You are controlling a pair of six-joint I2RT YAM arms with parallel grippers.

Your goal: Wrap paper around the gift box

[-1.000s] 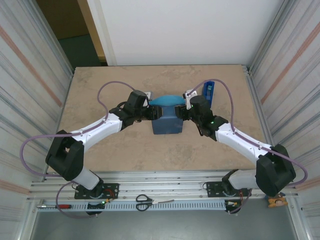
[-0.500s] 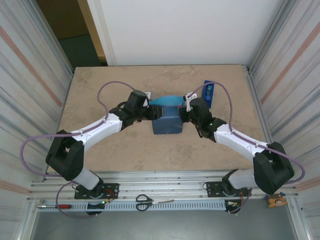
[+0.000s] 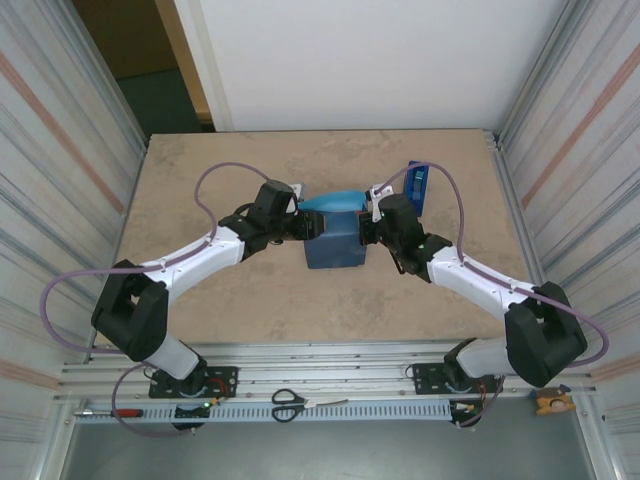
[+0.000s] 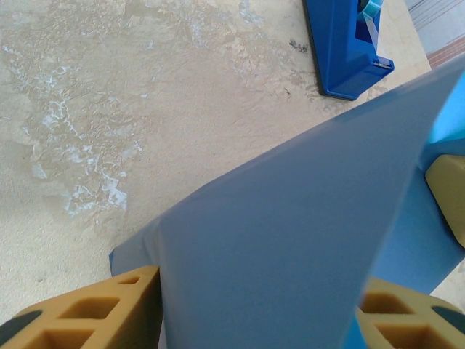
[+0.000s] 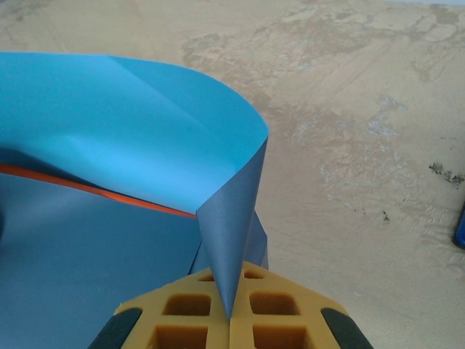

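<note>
One thin orange edge of the gift box [image 5: 94, 190] is seen in the right wrist view; the rest is covered by the paper [image 5: 123, 120]. From above, the covered gift box is found on the table [image 3: 200, 160] to the near left of the tape dispenser [image 3: 418, 186]. A light blue flap of the paper is raised along the box's far side. A pinched fold of the paper is clamped between the closed fingers of the right gripper [image 5: 229, 291], which is placed between the gift box and the tape dispenser. The left gripper [image 4: 258, 280] is set at the side of the gift box away from the tape dispenser. Its fingers are held wide apart, and the gap between them is spanned by a darker face of the paper. Scissors [image 3: 288, 403] are laid on the rail, well to the near left of the tape dispenser.
</note>
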